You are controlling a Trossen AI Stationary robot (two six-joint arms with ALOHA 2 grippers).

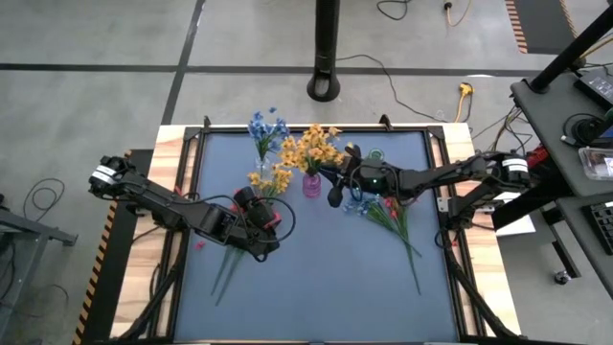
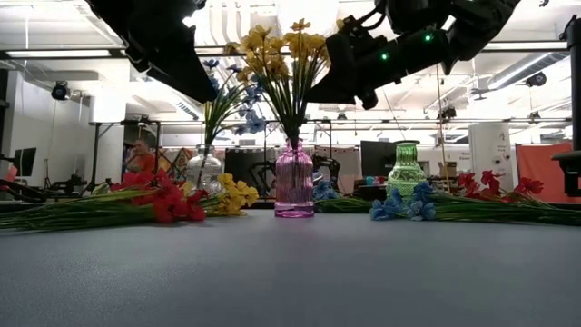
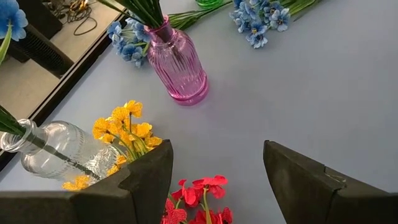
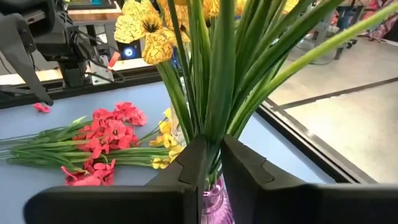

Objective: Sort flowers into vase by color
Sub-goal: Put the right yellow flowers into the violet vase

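Right pincer [image 4: 210, 163] was closed around the green stems of the yellow-orange flowers [image 1: 311, 147], just above the neck of the pink vase [image 1: 312, 185], with the stems already standing in that vase near the middle of the back of the counter [image 1: 326, 287]. Blue flowers [image 1: 267, 126] stood in a clear glass vase [image 3: 53, 152] to the left of the pink one, near the back edge. More yellow flowers [image 1: 271, 178] lay on the counter between the two vases, beside the clear one. Red flowers [image 4: 106, 134] lay flat in a loose bunch toward the left side, their long stems pointing away toward the front left. Another loose bunch with blue blossoms [image 2: 399, 202] and some red ones [image 2: 495, 183] lay on the right side, stems running toward the front right. A green vase [image 2: 406, 170] stood at the back right, holding nothing visible. Left pincer [image 3: 214, 177] hung open over the left bunch, its two fingers spread wide above the red blossoms and touching nothing. Behind the counter, cables ran across the floor around a black pole base [image 1: 326, 88].
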